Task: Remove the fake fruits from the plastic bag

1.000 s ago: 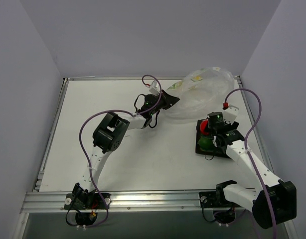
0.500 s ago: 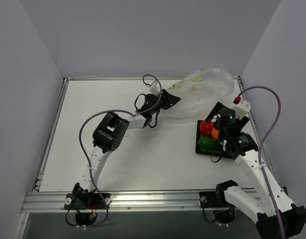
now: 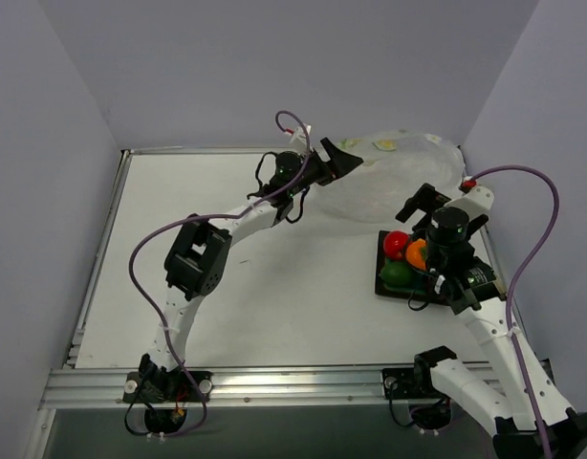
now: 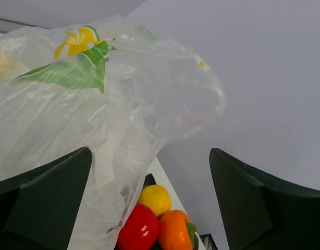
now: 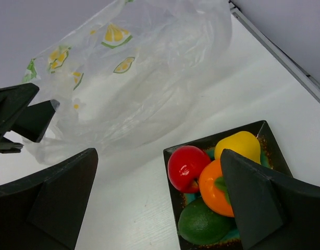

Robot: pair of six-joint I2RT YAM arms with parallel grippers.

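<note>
Mostly done, by the look of it; four fruits sit bunched in the dark tray (image 5: 199, 144) at the right of the table (image 3: 293, 306), just ahead of the right arm. They are a red fruit (image 5: 186, 165), a yellow fruit (image 5: 242, 146), an orange fruit (image 5: 217, 188) and a green fruit (image 5: 202, 225), all pressed against one another.

Plastic bag (image 5: 149, 78) lies crumpled in the far right corner, just beyond the tray; film is see-through, printed with lemon and lime slices. No solid fruit shows inside from above or from either wrist view; the folds at the far end hide a little, so a last piece cannot be ruled out.

Left gripper (image 3: 340, 156) is at the bag's left end, far side of the table; fingers spread wide, nothing pinched. Loose film hangs across the gap close to one finger; touching or not, cannot tell.

Right gripper (image 5: 159, 152) hovers over the table at the tray's left side, facing the bag; fingers spread apart too, carrying nothing.

Judgement on what remains: little or nothing to move. The open step is confirming the bag is empty, likely by lifting the film or spreading it flat; thin film could snag on a finger or drag across the tray and disturb the pile.
</note>
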